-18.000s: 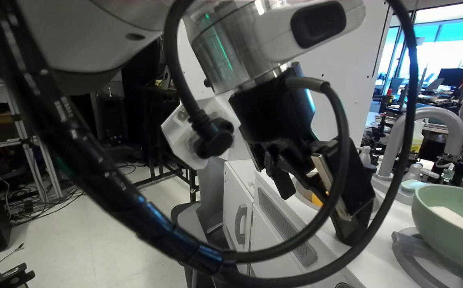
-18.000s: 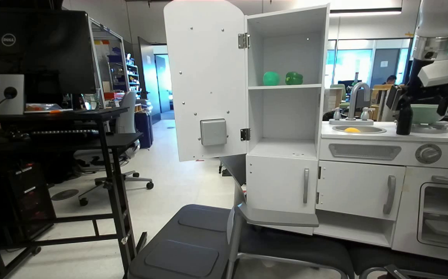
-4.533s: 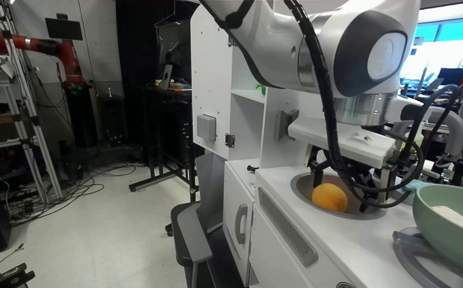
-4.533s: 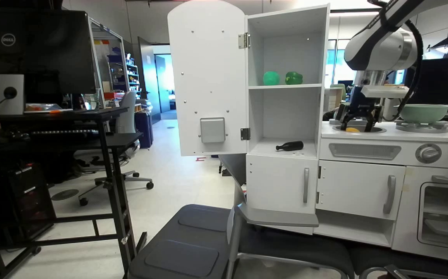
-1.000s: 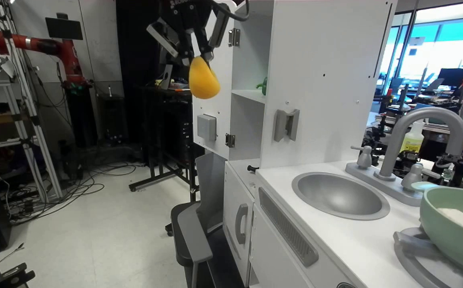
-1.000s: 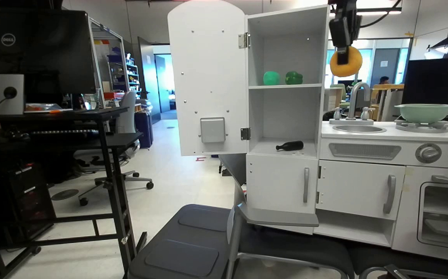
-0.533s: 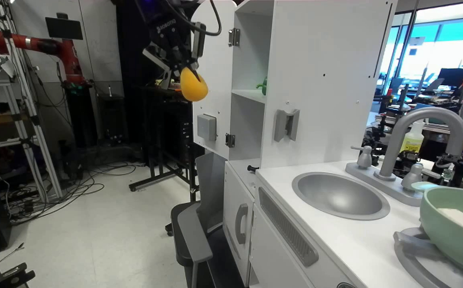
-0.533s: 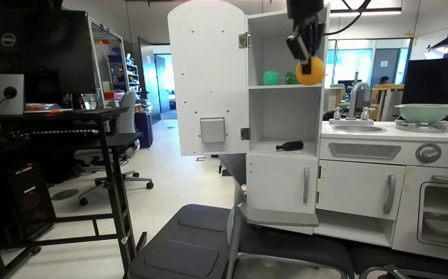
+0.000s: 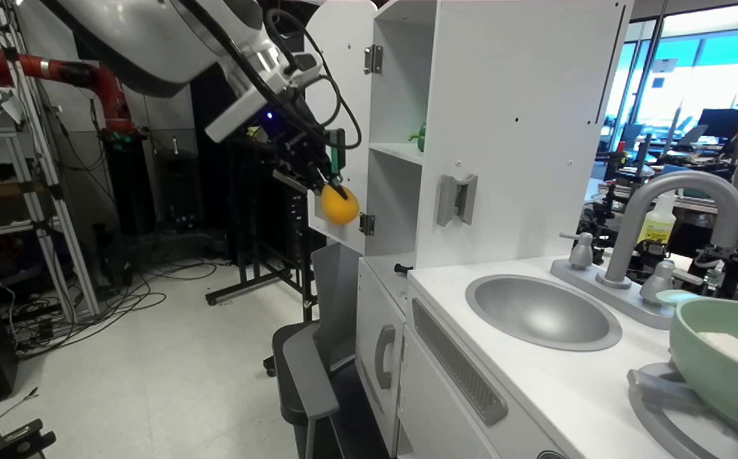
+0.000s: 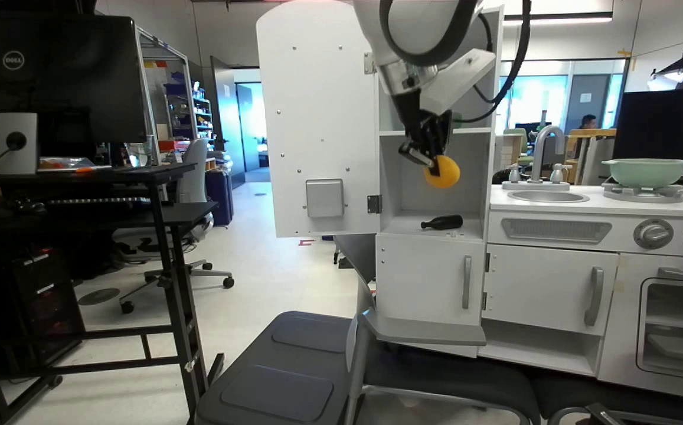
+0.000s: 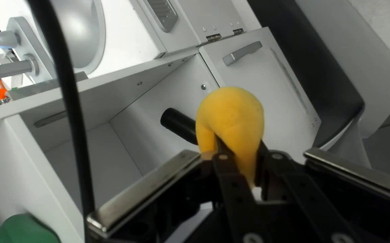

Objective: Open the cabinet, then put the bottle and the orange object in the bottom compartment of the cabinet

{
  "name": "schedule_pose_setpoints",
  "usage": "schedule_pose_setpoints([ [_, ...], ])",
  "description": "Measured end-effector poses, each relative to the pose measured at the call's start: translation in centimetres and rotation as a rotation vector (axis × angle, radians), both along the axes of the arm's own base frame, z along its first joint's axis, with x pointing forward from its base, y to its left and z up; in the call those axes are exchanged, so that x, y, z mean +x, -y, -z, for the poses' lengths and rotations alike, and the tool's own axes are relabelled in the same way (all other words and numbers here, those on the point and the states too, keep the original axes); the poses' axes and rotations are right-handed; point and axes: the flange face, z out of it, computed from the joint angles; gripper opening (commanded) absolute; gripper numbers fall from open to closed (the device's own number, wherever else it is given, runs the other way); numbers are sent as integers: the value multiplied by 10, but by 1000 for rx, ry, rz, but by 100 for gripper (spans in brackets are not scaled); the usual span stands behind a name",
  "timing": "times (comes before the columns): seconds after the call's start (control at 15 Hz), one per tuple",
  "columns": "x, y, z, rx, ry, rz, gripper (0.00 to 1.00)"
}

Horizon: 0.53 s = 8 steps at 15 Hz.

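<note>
The white cabinet point(image 10: 493, 88) has its door point(image 10: 320, 118) swung wide to the side. On the floor of the bottom compartment point(image 10: 471, 183) the dark bottle point(image 10: 443, 222) lies on its side; in the wrist view the bottle point(image 11: 179, 125) is partly covered by the orange object point(image 11: 232, 109). My gripper point(image 11: 240, 145) is shut on the narrow end of that yellow-orange lump. In an exterior view the orange object point(image 9: 341, 207) hangs outside the cabinet, before its front. In an exterior view the gripper point(image 10: 434, 165) tilts downward, above the bottle's level.
A shelf point(image 10: 471, 131) tops the bottom compartment, and a green pepper point(image 11: 21, 231) sits on it. The side wall point(image 9: 502, 127) separates the cabinet from the sink point(image 9: 541, 312). A grey chair point(image 9: 311, 363) stands below, and a green bowl point(image 10: 647, 171) is on the stove.
Over the last second my gripper carried the orange object from beside the cabinet's upper part down before the bottom compartment. Earlier this object lay in the sink; the bottle, earlier gripped, now lies inside.
</note>
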Motion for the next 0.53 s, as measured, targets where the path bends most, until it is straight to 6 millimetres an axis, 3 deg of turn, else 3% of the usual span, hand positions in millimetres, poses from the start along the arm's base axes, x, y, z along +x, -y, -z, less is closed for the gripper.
schedule_pose_setpoints([
  [0.27, 36, 7, 52, -29, 62, 78, 4],
  [0.53, 60, -1, 90, -48, 158, 135, 4],
])
